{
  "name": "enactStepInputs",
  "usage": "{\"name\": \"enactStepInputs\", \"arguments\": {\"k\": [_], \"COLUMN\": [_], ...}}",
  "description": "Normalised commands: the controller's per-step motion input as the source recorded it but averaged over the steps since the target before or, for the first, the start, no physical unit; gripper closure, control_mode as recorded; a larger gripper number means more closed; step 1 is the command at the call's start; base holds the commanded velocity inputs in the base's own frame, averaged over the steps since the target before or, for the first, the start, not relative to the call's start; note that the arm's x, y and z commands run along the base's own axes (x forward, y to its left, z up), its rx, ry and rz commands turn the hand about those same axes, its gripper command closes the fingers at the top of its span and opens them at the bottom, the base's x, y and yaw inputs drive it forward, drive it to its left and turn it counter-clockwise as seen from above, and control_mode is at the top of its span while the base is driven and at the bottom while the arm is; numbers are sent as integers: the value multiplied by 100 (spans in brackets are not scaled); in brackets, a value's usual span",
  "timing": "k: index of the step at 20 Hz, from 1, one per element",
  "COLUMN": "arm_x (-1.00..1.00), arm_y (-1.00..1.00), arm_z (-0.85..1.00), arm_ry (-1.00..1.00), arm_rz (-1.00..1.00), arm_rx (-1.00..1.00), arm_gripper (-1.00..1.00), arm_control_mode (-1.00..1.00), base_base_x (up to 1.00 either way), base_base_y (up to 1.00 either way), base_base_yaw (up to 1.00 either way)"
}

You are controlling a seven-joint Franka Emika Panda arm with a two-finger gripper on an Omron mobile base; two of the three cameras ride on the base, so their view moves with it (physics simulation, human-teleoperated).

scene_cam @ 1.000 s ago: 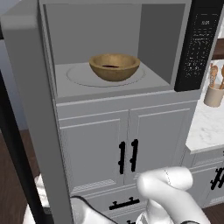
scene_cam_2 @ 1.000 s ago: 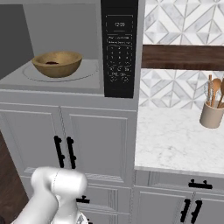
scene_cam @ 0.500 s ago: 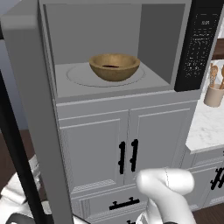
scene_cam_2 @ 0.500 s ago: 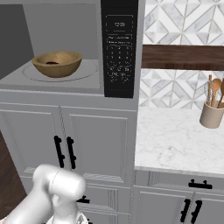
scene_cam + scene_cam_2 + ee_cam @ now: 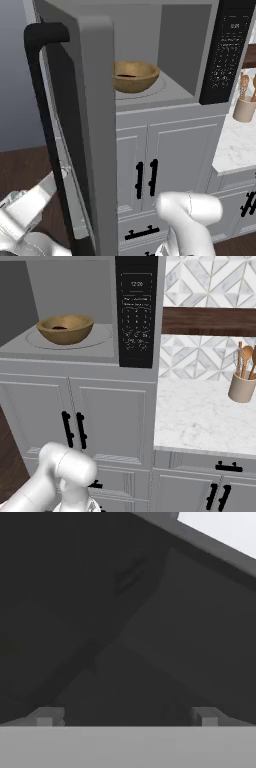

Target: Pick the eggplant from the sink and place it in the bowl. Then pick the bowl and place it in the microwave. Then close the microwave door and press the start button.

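A: Where are we in the task?

B: The bowl (image 5: 134,76) sits on the turntable inside the microwave (image 5: 75,351), with something dark in it that we take for the eggplant (image 5: 60,328) — so we're on closing the microwave door (image 5: 87,135), which hangs partly open left of the bowl.

A: And the gripper (image 5: 125,714)?

B: Its 2 tips stand spread wide and hold nothing, close against the door's dark face. Next we must swing the door shut, then reach the control panel (image 5: 136,311) right of the bowl

A: Anything in the way?

B: Nothing we can see — the utensil crock (image 5: 242,387) stands well right of the microwave
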Motion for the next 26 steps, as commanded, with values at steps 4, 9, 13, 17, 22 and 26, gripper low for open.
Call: {"name": "enactStepInputs", "arguments": {"k": [4, 9, 13, 17, 22, 26], "arm_x": [-37, -10, 0, 15, 48, 92], "arm_y": [-94, -100, -99, -99, -85, -46], "arm_z": [45, 23, 2, 0, 0, 0], "arm_ry": [0, 0, 0, 0, 0, -1], "arm_rz": [0, 0, 2, 9, 13, 14], "arm_rx": [22, 12, 3, 2, 1, 0], "arm_gripper": [-100, -100, -100, -100, -100, -100], "arm_control_mode": [-100, -100, -100, -100, -100, -100], "base_base_x": [0, 0, 0, 0, 0, 0], "base_base_y": [0, 0, 0, 0, 0, 0], "base_base_yaw": [0, 0, 0, 0, 0, 0]}}
